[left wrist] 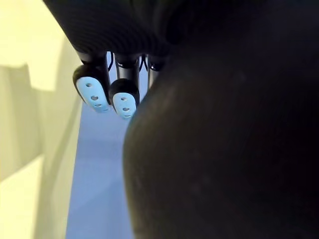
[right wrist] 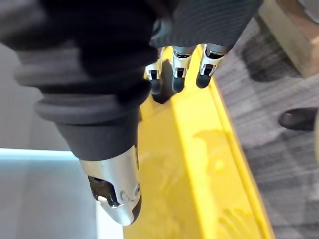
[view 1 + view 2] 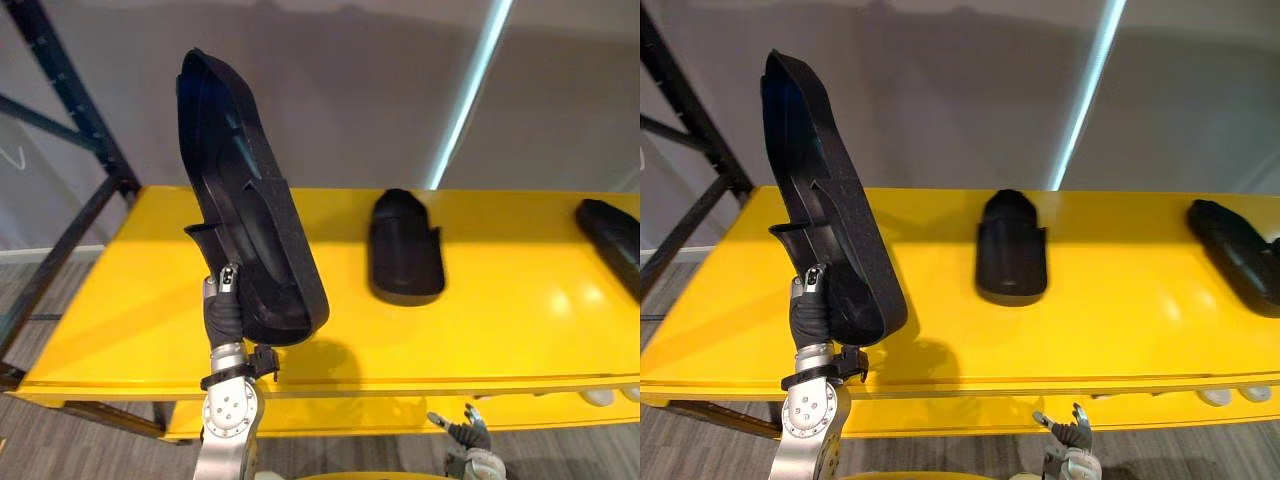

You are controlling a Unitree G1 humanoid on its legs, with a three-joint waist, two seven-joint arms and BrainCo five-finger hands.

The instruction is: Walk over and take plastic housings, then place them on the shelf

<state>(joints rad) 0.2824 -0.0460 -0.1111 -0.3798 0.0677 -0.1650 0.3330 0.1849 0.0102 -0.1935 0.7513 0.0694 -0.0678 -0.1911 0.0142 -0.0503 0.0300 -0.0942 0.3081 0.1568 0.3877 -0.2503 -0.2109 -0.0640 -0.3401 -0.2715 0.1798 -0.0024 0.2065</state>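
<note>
Shelf (image 3: 520,340); held housing (image 3: 245,190) upright above its left front; middle housing (image 3: 405,250) at centre; left hand (image 3: 224,310) clamped on held housing's lower end; right hand (image 3: 463,432) below front edge, fingers apart. Risk: low grip, top-heavy, may topple on release.

A long yellow shelf (image 3: 520,320) is set against a plain grey wall (image 3: 340,80), which is crossed by a slanted strip of pale light (image 3: 470,95). A dark metal rack frame (image 3: 75,110) is seen at the left, and the floor (image 3: 90,440) is covered in grey carpet.
</note>
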